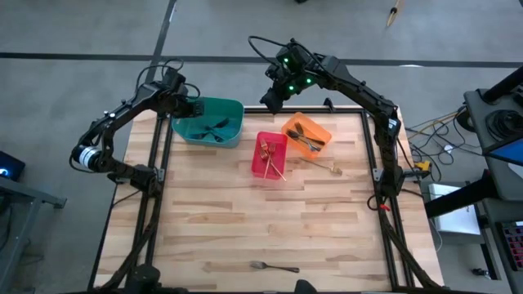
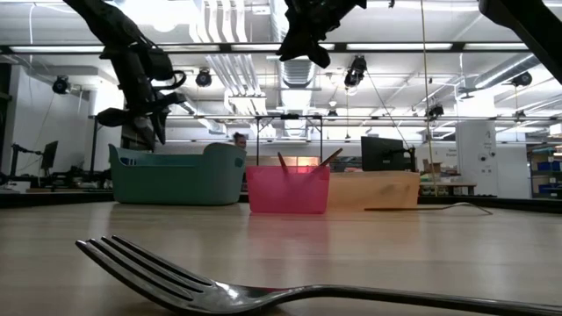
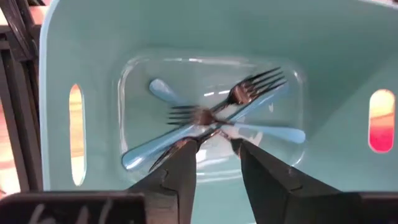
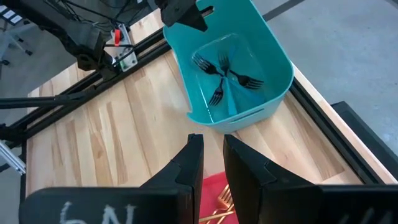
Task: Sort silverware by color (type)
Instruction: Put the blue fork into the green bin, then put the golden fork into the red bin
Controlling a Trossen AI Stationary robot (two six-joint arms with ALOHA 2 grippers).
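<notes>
Four forks with light-blue handles lie crossed on the floor of the teal bin. My left gripper hangs open and empty just above them, over the bin's left part. Gold forks lean in the red bin. Dark and silver forks lie in the orange bin. One thin fork rests flat on the table right of the red bin. A silver fork lies at the near edge, large in the low view. My right gripper hovers high and empty, open with a narrow gap, between the teal and orange bins.
The three bins stand close together along the table's far side. Black frame rails run along the left and right table edges. Bare wood stretches between the bins and the near-edge fork. Cables lie off the right side.
</notes>
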